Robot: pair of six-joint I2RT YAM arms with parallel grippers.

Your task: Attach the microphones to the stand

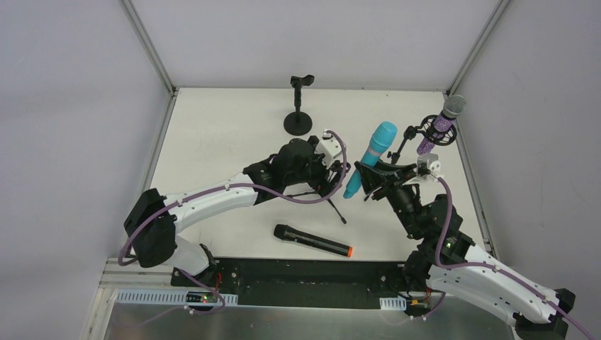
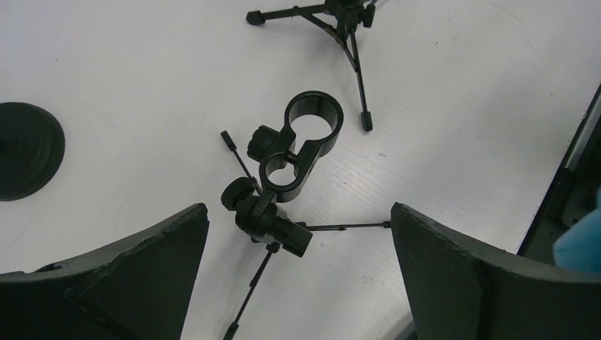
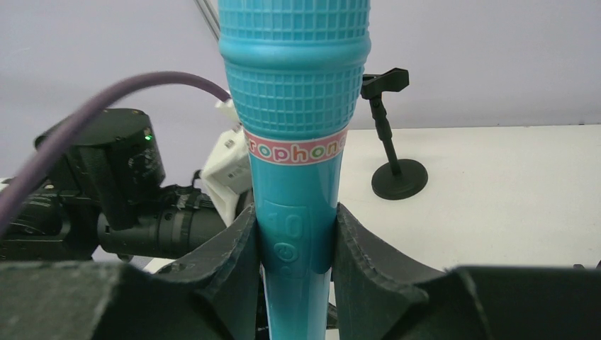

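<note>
My right gripper is shut on the all-turquoise microphone, holding it nearly upright; from above, this microphone leans over the table's middle right. My left gripper is open, its fingers wide apart above a small black tripod stand with an empty ring clamp, touching nothing. In the top view this gripper covers most of that stand. The black microphone with an orange end ring lies flat near the front. The glittery purple microphone sits in a stand at the right.
A black stand with a round base and an empty clip on top stands at the back centre. The legs of another tripod show at the top of the left wrist view. Grey walls close in the table on three sides.
</note>
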